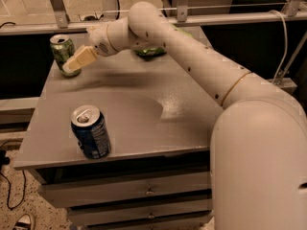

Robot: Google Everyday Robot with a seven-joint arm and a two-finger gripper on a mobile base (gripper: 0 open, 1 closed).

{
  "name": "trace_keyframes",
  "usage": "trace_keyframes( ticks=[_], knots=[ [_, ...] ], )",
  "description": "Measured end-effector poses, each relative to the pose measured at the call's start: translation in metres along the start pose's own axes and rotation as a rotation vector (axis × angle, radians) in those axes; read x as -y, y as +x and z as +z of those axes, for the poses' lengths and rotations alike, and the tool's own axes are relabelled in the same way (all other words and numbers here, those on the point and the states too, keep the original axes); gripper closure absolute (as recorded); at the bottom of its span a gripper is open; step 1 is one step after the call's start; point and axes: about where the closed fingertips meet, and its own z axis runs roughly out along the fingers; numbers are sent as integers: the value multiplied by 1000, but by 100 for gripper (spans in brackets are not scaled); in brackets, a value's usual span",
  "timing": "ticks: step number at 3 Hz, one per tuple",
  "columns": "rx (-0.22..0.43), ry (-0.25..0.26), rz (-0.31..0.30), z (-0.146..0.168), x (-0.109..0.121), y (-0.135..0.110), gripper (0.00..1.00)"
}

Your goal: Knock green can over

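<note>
The green can (62,51) stands upright at the far left corner of the grey table (158,123), with a light-green mottled print and a silver top. My gripper (73,64) reaches across from the right and its cream tip sits close to the can's lower right side. The arm stretches from the lower right across the table's back half.
A dark blue can (90,132) stands upright near the table's front left edge. A green crinkly snack bag (151,51) lies at the back, partly behind my arm. Drawers sit below the tabletop. A metal rail runs behind the table.
</note>
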Motion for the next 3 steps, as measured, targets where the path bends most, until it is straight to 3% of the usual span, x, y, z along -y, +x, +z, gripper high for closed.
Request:
trace_keyframes(
  ticks=[1,3],
  knots=[
    [35,-48,14,25,-15,-5,15],
    [48,-38,27,39,-18,4,60]
  ],
)
